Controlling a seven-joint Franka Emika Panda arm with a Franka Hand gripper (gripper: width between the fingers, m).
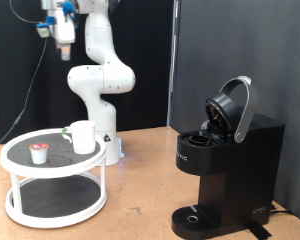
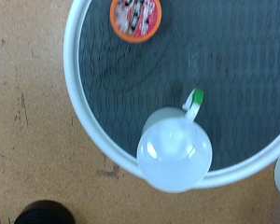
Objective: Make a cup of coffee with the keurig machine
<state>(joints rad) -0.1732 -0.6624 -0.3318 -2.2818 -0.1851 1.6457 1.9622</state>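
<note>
We see the keurig machine (image 1: 228, 165) on the desk (image 1: 140, 190) at the exterior view's right, lid raised. The cup (image 1: 83, 136) (white, beside a red-topped pod (image 1: 38, 153)) stands on a round tiered stand (image 1: 55, 180). The gripper (image 1: 63, 46) hangs high above; whether its jaws are wide or narrow we cannot tell.

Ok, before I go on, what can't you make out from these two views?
- Gripper, exterior view: small and high above the round tray; the jaws' exact gap is unreadable. It does not show in the wrist view.
- Keurig machine: its open chamber is too dark to see inside.
- Cup: its inside is a white blur in the wrist view.
- Pod: cut off by the wrist picture's edge.
</note>
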